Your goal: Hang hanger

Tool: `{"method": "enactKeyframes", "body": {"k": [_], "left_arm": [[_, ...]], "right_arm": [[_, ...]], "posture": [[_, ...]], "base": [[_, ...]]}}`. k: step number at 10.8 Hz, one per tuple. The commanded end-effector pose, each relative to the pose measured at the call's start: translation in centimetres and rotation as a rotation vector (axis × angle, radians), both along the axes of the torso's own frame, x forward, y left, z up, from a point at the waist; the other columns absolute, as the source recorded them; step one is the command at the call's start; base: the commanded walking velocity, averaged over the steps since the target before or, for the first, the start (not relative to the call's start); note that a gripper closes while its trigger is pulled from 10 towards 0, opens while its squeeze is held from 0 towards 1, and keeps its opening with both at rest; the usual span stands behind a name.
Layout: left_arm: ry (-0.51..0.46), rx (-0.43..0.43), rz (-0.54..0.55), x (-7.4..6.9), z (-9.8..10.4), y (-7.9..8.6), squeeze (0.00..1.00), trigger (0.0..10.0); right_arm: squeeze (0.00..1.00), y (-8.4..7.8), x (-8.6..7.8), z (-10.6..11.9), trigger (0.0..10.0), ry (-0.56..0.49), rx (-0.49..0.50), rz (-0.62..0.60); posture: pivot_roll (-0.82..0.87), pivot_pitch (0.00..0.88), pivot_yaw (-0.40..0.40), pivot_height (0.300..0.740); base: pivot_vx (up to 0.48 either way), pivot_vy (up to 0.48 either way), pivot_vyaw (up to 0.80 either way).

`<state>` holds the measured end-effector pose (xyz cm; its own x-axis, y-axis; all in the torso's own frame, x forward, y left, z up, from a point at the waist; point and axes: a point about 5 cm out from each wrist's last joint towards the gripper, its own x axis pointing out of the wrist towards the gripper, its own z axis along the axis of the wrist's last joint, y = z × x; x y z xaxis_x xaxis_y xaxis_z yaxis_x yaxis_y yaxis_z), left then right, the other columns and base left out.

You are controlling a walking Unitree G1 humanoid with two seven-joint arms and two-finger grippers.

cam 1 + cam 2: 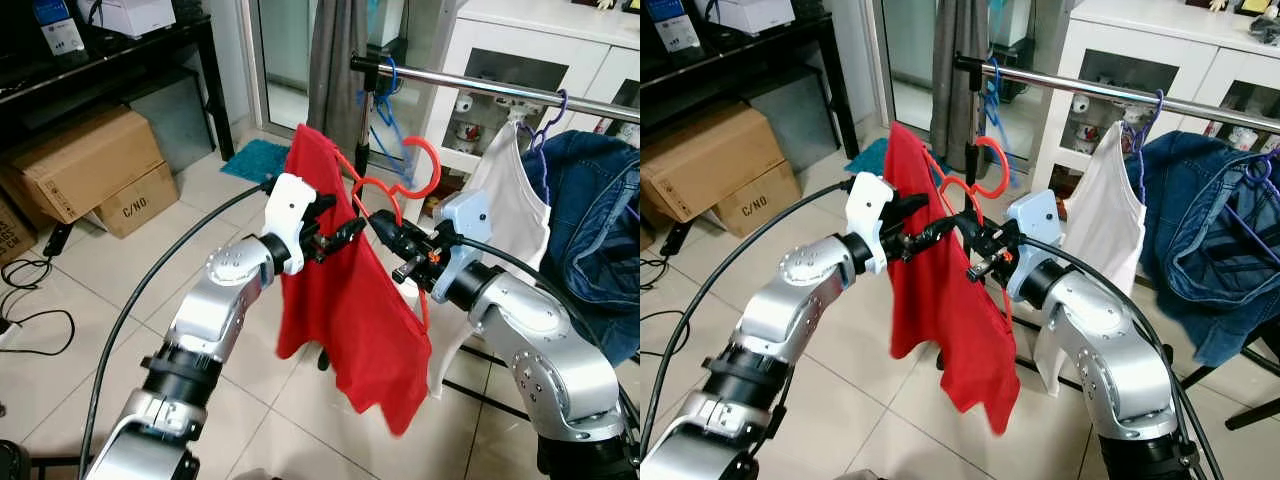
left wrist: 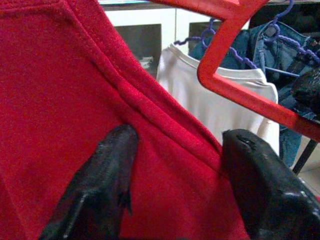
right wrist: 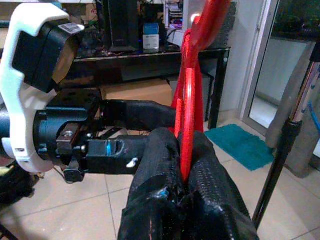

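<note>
A red shirt [image 1: 350,320] hangs on a red hanger [image 1: 425,165], held up in front of me just short of the silver rail [image 1: 500,88]. My right gripper [image 1: 385,225] is shut on the hanger's thin red neck [image 3: 192,95], below the hook. From the left, my left gripper [image 1: 345,232] reaches into the shirt's shoulder. Its two fingers [image 2: 107,170] stand apart, open, with the red cloth and its seam between them. The hanger's hook points up and right, below the rail and apart from it.
On the rail hang a white top [image 1: 500,180] and a denim jacket [image 1: 600,220] on purple hangers, with a blue hanger [image 1: 385,110] near the rail's left end. Behind it stand a grey curtain [image 1: 335,60] and a white cabinet [image 1: 540,40]. Cardboard boxes [image 1: 85,165] sit on the floor at the left.
</note>
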<state>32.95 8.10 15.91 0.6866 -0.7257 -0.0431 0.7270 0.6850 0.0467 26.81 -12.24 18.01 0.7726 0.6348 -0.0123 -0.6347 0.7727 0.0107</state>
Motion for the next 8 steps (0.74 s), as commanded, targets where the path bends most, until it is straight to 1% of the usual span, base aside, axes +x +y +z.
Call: {"method": "enactKeyframes", "body": {"k": [1, 2, 8], "left_arm": [[-0.016, 0.003, -0.009, 0.17, 0.28, -0.02, 0.0, 0.0], [-0.017, 0.004, -0.018, 0.32, 0.24, -0.09, 0.0, 0.0], [-0.019, 0.006, 0.005, 0.88, 0.05, 0.24, 0.0, 0.0]], "right_arm": [[0.0, 0.2, -0.4, 1.48, 0.0, -0.081, 0.029, 0.023], [0.0, 0.26, -0.4, 1.66, 0.0, -0.089, 0.038, 0.028], [0.0, 0.15, -0.26, 1.77, 0.0, -0.099, 0.04, 0.027]], "posture": [[-0.12, 0.0, 0.022, 0.74], [-0.12, 0.0, 0.023, 0.74], [-0.12, 0.0, 0.021, 0.74]], "base": [[0.0, 0.0, 0.0], [0.0, 0.0, 0.0], [0.0, 0.0, 0.0]]}}
